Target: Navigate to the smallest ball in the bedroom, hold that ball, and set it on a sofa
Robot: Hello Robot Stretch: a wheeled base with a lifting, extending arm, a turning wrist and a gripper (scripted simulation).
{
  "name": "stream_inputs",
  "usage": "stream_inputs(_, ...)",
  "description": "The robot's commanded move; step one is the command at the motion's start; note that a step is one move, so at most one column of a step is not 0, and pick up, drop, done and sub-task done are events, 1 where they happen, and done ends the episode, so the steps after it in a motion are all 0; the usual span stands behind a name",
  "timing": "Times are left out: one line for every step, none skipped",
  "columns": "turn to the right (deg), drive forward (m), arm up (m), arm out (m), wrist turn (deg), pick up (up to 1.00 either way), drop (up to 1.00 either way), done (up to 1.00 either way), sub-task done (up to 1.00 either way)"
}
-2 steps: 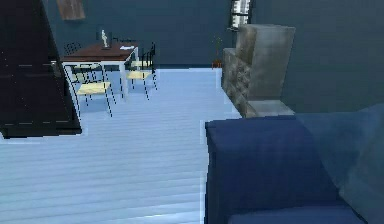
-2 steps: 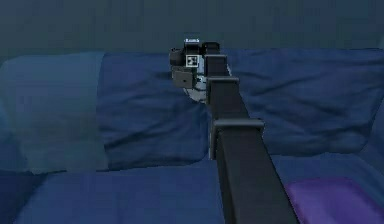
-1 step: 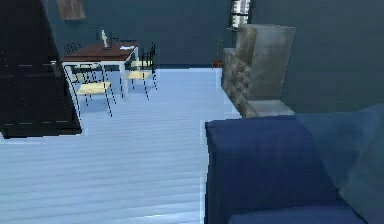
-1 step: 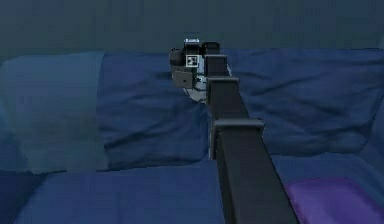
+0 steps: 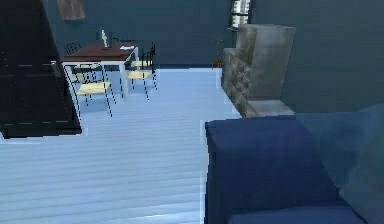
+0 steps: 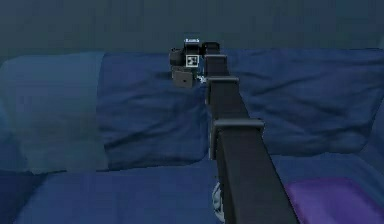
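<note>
Ahead, pale open floor (image 5: 130, 160) runs from the dark-blue sofa (image 5: 262, 160) to the dining table (image 5: 100, 55). A grey cabinet (image 5: 255, 65) stands just beyond the sofa's end. The gripper (image 6: 181, 78) shows against the sofa's rumpled back cushions; whether it holds anything, I cannot tell.

Nothing legible anywhere; the two small white squares (image 6: 187, 60) on the dark square arm bar (image 6: 236, 135) carry only black marks.

Your dark square arm bar (image 6: 240, 150) ends in two small white black-marked squares (image 6: 188, 57) beside what seems a dark gripper body (image 6: 182, 76).
</note>
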Motion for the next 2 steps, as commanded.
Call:
stream_inputs(0.0,0.00,0.00,-0.10,0.0,0.00,0.00,0.00,0.00)
stream_inputs(0.0,0.00,0.00,0.00,0.0,0.00,0.00,1.00,0.00)
